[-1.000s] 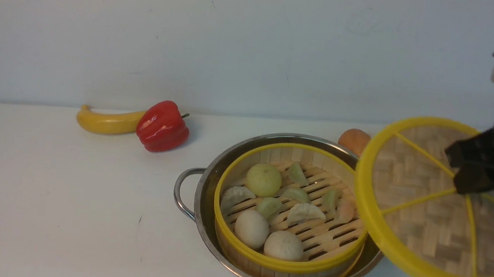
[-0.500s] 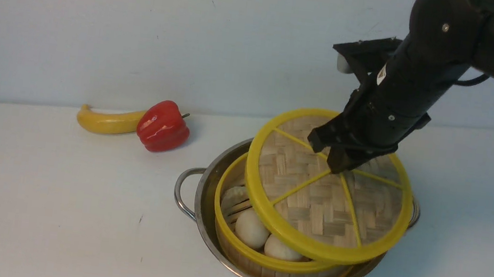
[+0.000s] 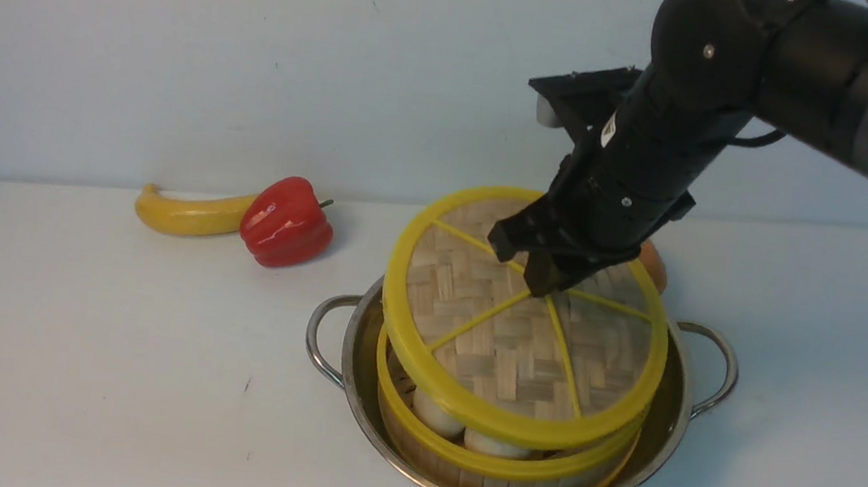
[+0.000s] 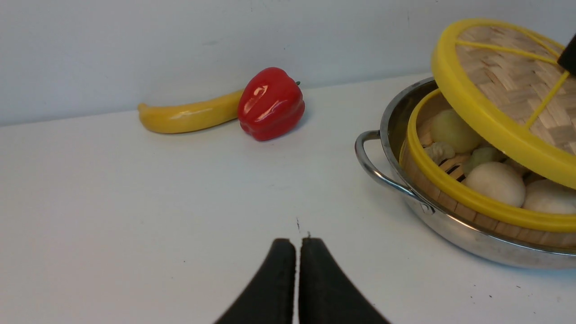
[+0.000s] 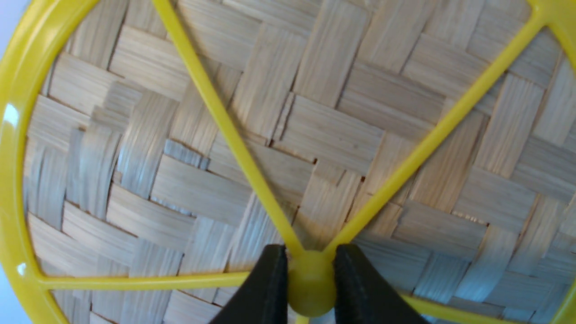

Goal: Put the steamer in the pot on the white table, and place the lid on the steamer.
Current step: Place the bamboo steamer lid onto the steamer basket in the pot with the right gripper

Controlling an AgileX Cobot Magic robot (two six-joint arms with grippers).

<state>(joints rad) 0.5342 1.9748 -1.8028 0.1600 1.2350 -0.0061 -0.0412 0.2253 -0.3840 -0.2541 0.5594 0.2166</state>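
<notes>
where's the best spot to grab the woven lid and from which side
The small yellow centre knob where the spokes meet, from above. The lid is a wide flat disc, too broad to span; the right end effector pinches the knob that way.

The lid (image 3: 471, 346) is a tan bamboo basket-weave with a yellow rim and yellow spokes. The steamer (image 3: 474, 462) has a yellow rim over pale wood. The pot (image 3: 355, 373) is shiny silver, the counter (image 3: 103, 353) white, the pepper (image 3: 287, 221) glossy red, the banana (image 3: 188, 214) yellow and the right pincer (image 3: 545, 282) black.
</notes>
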